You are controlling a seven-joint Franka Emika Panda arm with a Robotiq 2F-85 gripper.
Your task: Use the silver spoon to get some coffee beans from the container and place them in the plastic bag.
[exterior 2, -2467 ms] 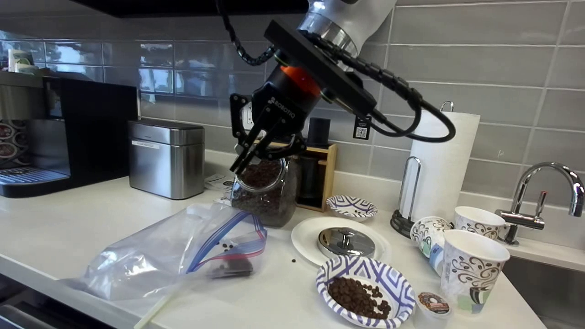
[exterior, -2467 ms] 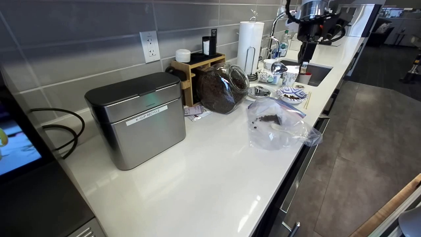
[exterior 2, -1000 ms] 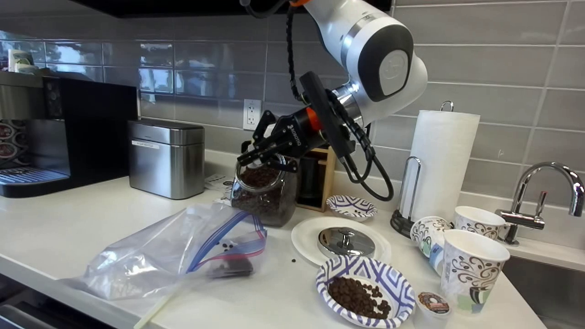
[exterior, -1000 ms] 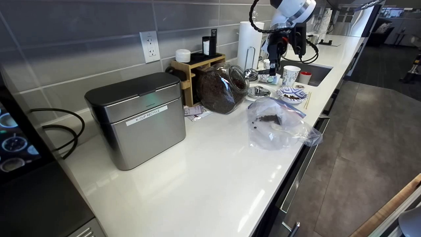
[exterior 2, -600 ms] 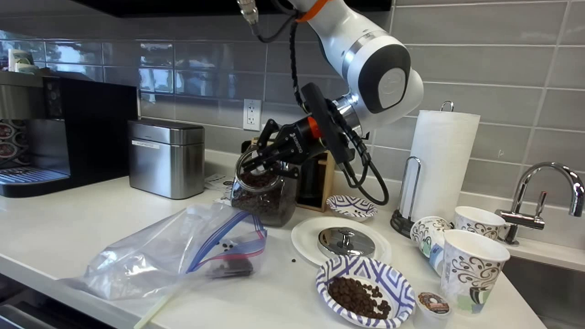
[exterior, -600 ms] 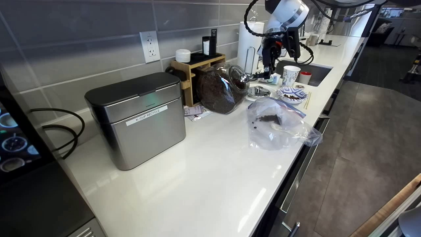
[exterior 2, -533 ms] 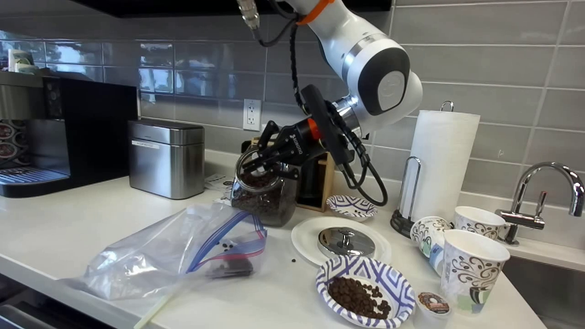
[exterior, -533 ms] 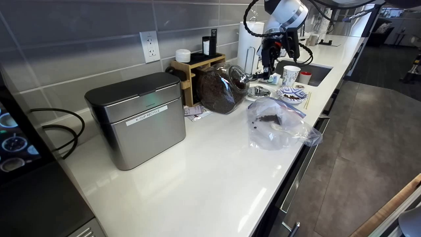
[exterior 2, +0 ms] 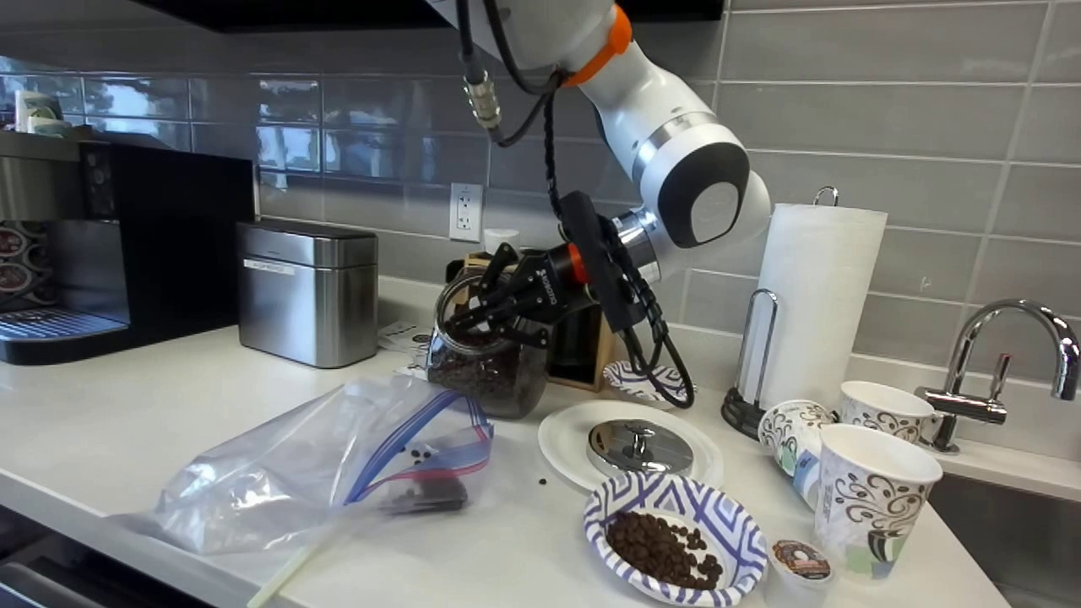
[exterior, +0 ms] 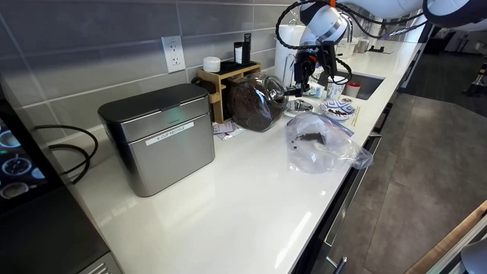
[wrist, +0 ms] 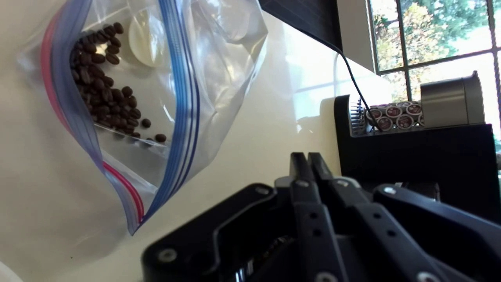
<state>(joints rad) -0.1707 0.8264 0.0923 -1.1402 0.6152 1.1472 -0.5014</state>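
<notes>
Right, we are seeing black jaws pressing almost together, with only a slit between them: the gripper point(wrist: 306, 159) is holding the shiny silver spoon point(exterior: 274, 93), whose handle is mostly hiding behind the fingers. In an exterior view, toward one o'clock, the spoon's rounded scoop is showing in the mouth of the smooth glass jar point(exterior: 260, 95), and that mouth is facing two o'clock; whether the metal is touching the dark, grainy coffee beans point(exterior: 243, 110) inside, we cannot tell. At three o'clock the clear plastic bag point(exterior: 314, 161) is lying crinkled on the glossy white counter point(exterior: 228, 220), its thin folds glinting. At nine o'clock a brushed-metal box point(exterior: 175, 152) with rounded corners is standing. In the wrist view we are finding the bag at ten o'clock, its zip edges, blue and red, gaping; small oval beans point(wrist: 103, 98) are heaping inside it. In an exterior view, at five o'clock, a blue-and-white patterned bowl point(exterior 2: 726, 523) is holding more loose beans point(exterior 2: 654, 549), and at eleven o'clock from it a polished round lid point(exterior 2: 612, 449) with a knob is resting on a flat white plate point(exterior 2: 557, 435). At three o'clock a white paper towel roll point(exterior 2: 815, 312) is standing upright.
</notes>
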